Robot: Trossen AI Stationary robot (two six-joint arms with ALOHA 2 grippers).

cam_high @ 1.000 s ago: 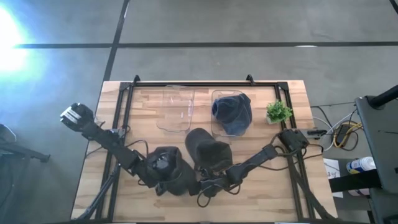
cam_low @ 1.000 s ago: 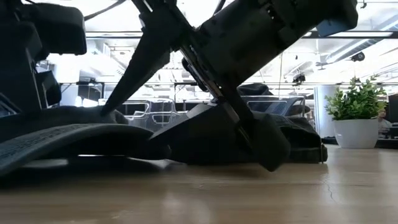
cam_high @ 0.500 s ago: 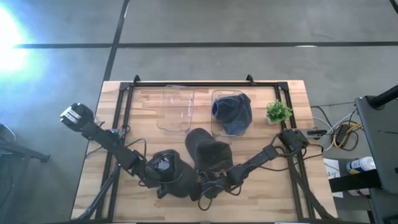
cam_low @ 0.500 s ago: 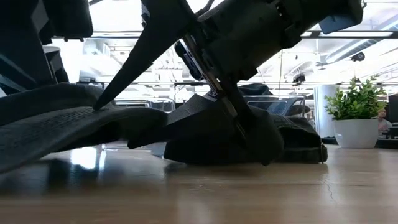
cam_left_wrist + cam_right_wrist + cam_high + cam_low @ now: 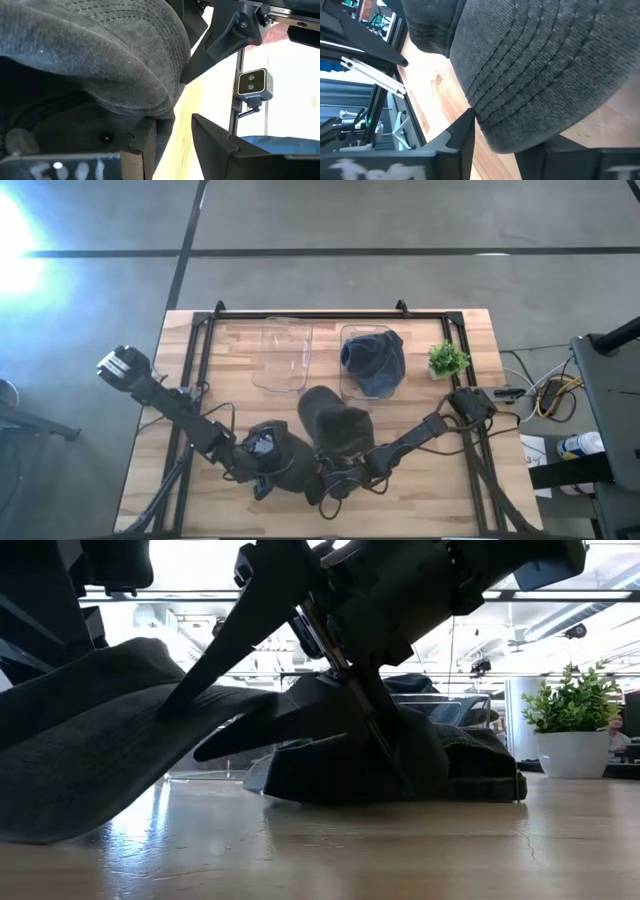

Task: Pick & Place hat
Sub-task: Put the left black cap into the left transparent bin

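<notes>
Near the counter's (image 5: pixel 470 480) front edge, the left claw (image 5: pixel 262 465) clamped and the right claw (image 5: pixel 322 473) was closing on the dark hat (image 5: pixel 90 755), its long axis spanning them, brim toward the right claw. Since a second earlier, it rose in part.

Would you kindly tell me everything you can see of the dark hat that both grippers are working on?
The hat is dark grey fabric with rows of stitching on its brim. It sits at the table's near edge, between two arms. The left gripper pinches it and the right gripper is closing on it, and its brim hangs tilted, partly lifted off the wood.
</notes>
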